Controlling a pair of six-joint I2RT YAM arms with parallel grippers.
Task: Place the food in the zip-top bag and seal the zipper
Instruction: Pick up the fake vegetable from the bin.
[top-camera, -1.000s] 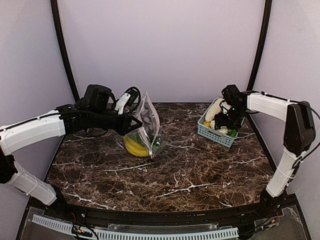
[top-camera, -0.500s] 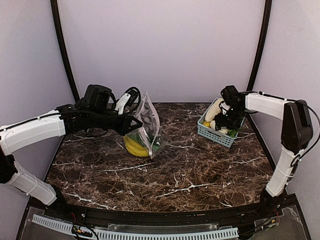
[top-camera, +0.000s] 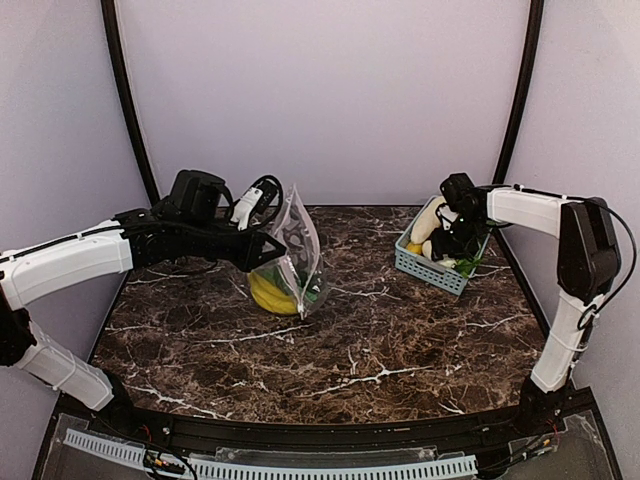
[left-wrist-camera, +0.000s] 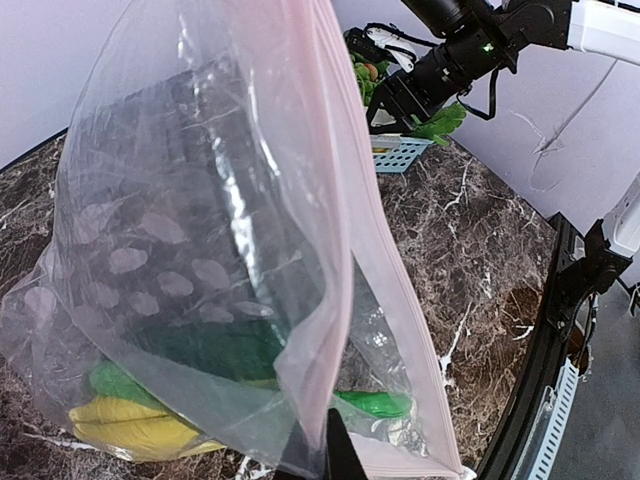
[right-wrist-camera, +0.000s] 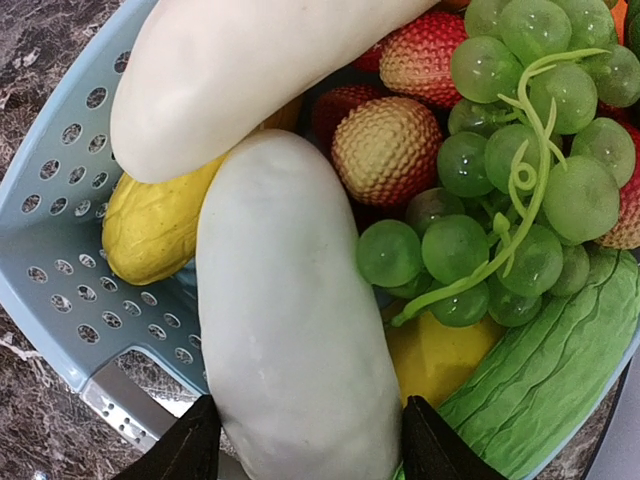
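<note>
The zip-top bag (top-camera: 297, 247) stands upright at the table's middle left, its mouth held up by my left gripper (top-camera: 272, 244), which is shut on the bag's edge. In the left wrist view the pink zipper (left-wrist-camera: 372, 235) hangs open, and the gripper (left-wrist-camera: 326, 442) pinches one side of it. A yellow banana bunch (left-wrist-camera: 128, 424) and green vegetables (left-wrist-camera: 381, 403) lie inside the bag. My right gripper (top-camera: 452, 240) reaches down into the basket (top-camera: 430, 266). Its fingers (right-wrist-camera: 190, 445) press both sides of a long white vegetable (right-wrist-camera: 290, 330), which lies in the basket.
The blue-grey basket (right-wrist-camera: 60, 260) holds a second white vegetable (right-wrist-camera: 230, 70), green grapes (right-wrist-camera: 510, 150), bumpy red fruits (right-wrist-camera: 385, 150), a yellow piece (right-wrist-camera: 150, 225) and a ribbed green vegetable (right-wrist-camera: 560, 360). The basket sits at the table's far right corner.
My right gripper has narrowed onto the white vegetable in the basket and shifted slightly. The left arm and the bag have not moved.
</note>
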